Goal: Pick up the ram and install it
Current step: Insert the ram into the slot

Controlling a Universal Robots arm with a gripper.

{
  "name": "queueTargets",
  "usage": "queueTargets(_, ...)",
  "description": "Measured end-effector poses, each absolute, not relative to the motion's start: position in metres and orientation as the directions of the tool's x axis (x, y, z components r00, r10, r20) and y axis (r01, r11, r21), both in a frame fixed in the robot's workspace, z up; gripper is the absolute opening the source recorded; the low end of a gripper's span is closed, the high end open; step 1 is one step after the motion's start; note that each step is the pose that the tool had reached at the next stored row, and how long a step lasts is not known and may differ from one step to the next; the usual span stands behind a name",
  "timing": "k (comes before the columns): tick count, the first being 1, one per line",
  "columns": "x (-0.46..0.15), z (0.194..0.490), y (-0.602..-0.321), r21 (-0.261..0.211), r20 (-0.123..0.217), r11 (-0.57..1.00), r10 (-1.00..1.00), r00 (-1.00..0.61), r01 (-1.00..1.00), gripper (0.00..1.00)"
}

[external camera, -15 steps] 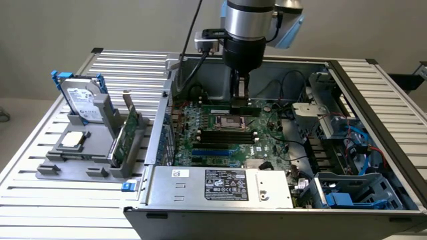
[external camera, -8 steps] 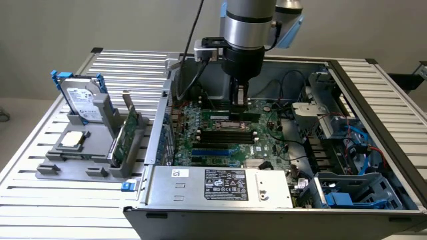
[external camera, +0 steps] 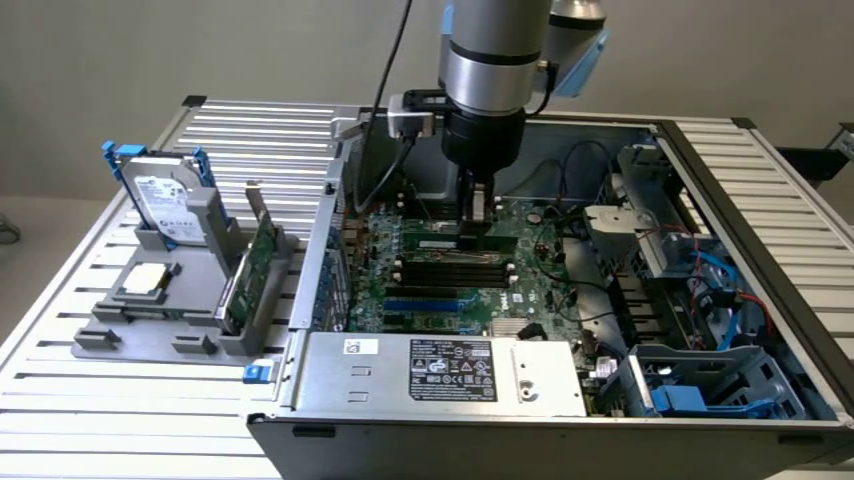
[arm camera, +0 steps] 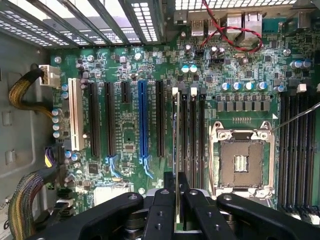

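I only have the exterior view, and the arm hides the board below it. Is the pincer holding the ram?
Observer: Yes. In the wrist view the pincer is shut on the ram, which is seen edge-on between its fingers.
Operator: Where does the ram sit relative to the slots?
Observer: It runs parallel to the black memory slots, on their side away from the CPU socket. I cannot tell whether it is seated.
Operator: Is that socket filled?
Observer: No, there is no chip in it.
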State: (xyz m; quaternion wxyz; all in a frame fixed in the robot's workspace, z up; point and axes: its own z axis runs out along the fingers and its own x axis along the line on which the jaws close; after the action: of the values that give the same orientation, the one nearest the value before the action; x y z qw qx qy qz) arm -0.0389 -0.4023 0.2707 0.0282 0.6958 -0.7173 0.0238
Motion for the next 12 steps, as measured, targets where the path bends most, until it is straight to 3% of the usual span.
queueTargets(12,-0.042,0.249,-0.397,0.005,0.074,0.031,-0.997,-0.030,-1.000,0.14)
